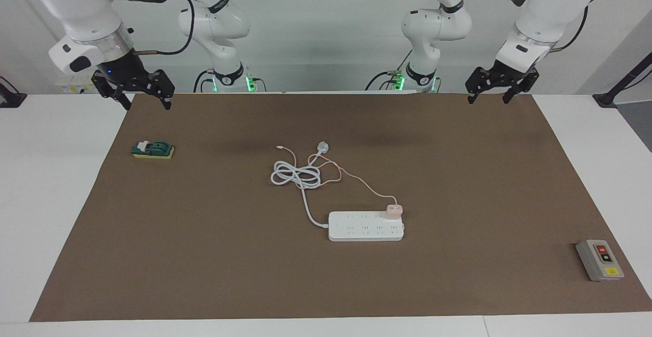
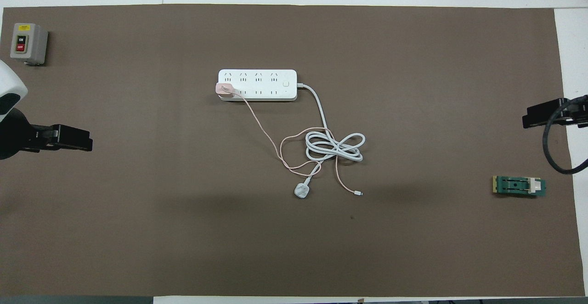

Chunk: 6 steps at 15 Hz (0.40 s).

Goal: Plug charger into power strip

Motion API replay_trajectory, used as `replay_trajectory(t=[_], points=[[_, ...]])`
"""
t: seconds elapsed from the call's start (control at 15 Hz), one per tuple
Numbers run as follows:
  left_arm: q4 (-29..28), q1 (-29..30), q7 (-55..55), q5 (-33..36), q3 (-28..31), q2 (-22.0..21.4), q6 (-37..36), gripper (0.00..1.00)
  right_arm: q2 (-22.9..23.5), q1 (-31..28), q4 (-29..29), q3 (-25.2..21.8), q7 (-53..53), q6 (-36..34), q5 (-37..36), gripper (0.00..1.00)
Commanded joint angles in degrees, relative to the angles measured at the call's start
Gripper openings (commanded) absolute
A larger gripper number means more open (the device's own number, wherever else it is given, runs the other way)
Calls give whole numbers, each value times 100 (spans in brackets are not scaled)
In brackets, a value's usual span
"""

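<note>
Both arms hang raised over the left and right ends of the mat. The right gripper [image 1: 145,97], upper left of the facing view, is spread wide and empty. The left gripper [image 1: 488,94], upper right, is likewise spread wide and empty. Mid-frame, coiled cords lie loose. Lower centre, the charger [image 1: 394,211] stands on an end socket of the power strip [image 1: 365,226]. It looks light, rigid and small; grip its flat sides, clear of the limp cable.

Count on brown mat [image 1: 458,184]: one power strip [image 1: 365,226], one pink charger [image 1: 394,211], one white plug [image 1: 322,147], one grey switch box [image 1: 599,260], one green block [image 1: 153,149]. Two grippers: left [image 1: 488,96], right [image 1: 145,103].
</note>
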Motion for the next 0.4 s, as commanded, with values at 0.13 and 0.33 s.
replay_trajectory(t=[0.13, 0.33], points=[[-130, -19, -74, -13, 59, -110, -64, 100, -75, 11, -65, -5, -83, -4, -16, 100], [-130, 25, -74, -22, 51, -118, -55, 100, -75, 11, -65, -5, -92, -4, -16, 100]])
